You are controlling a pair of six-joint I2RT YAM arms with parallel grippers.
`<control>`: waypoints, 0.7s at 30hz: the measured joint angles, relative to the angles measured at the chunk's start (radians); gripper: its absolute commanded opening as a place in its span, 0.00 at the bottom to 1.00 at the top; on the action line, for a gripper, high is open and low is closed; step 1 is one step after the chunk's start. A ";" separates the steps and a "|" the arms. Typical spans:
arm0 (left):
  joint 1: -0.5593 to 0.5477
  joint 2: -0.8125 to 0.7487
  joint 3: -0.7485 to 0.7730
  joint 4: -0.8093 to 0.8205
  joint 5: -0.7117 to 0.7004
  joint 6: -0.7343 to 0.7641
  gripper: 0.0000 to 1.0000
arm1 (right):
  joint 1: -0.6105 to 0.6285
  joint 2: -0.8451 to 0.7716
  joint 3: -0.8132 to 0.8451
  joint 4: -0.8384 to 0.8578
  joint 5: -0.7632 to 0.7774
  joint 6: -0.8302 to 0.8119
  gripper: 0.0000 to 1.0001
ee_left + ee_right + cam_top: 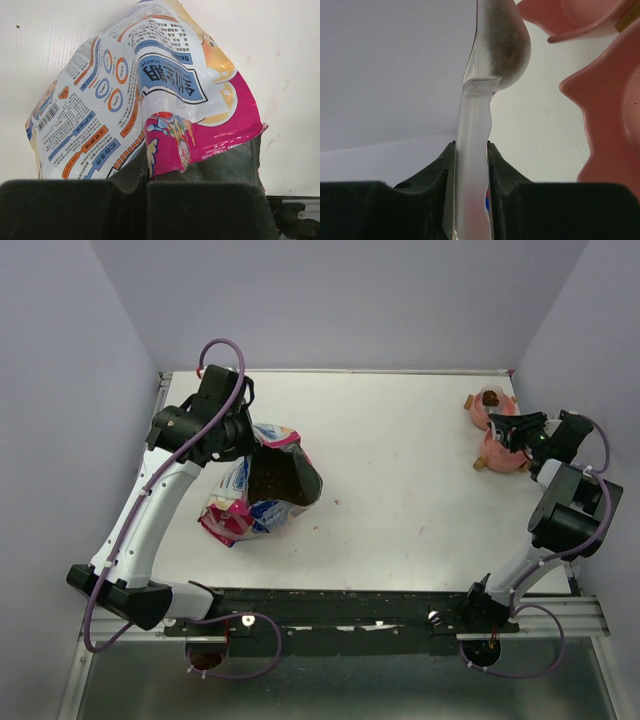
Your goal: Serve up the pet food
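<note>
The middle of the table (400,500) is open for me to cross. On my left the bag (268,488) stands in the way, mouth gaping upward. On my right the far bowl (491,406) and near bowl (498,456) sit just beside my right gripper (510,430) and scoop (480,100), hemmed by the side wall (600,360).

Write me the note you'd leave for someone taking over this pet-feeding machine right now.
Left fingers: shut on the bag edge, holding it open, table left.
Right fingers: shut on the clear scoop handle, above the near pink bowl.
Pet food: mostly in the bag, some in the scoop over the far pink bowl.
Done: food scooped, far bowl not served yet.
Left: the near bowl's contents are hidden, so check it. The scoop still carries food.
</note>
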 measured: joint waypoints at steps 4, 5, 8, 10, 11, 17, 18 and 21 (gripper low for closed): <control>0.006 0.000 -0.002 0.004 0.006 0.000 0.00 | 0.000 0.005 0.040 -0.094 0.026 -0.043 0.00; 0.008 0.000 -0.002 0.005 0.007 0.000 0.00 | 0.000 0.005 0.050 -0.118 0.033 -0.054 0.00; 0.011 0.000 -0.003 0.007 0.009 0.000 0.00 | 0.000 0.005 0.077 -0.193 0.056 -0.087 0.00; 0.012 0.000 -0.003 0.007 0.009 0.000 0.00 | 0.000 0.005 0.093 -0.243 0.071 -0.109 0.00; 0.012 0.000 -0.003 0.007 0.009 0.000 0.00 | -0.001 0.005 0.100 -0.267 0.074 -0.119 0.00; 0.013 0.000 -0.004 0.008 0.010 0.000 0.00 | -0.002 0.006 0.177 -0.419 0.120 -0.200 0.00; 0.013 0.000 -0.004 0.008 0.010 0.000 0.00 | -0.002 0.006 0.190 -0.445 0.129 -0.214 0.00; 0.013 0.000 -0.004 0.008 0.010 0.000 0.00 | -0.002 0.016 0.235 -0.530 0.157 -0.256 0.00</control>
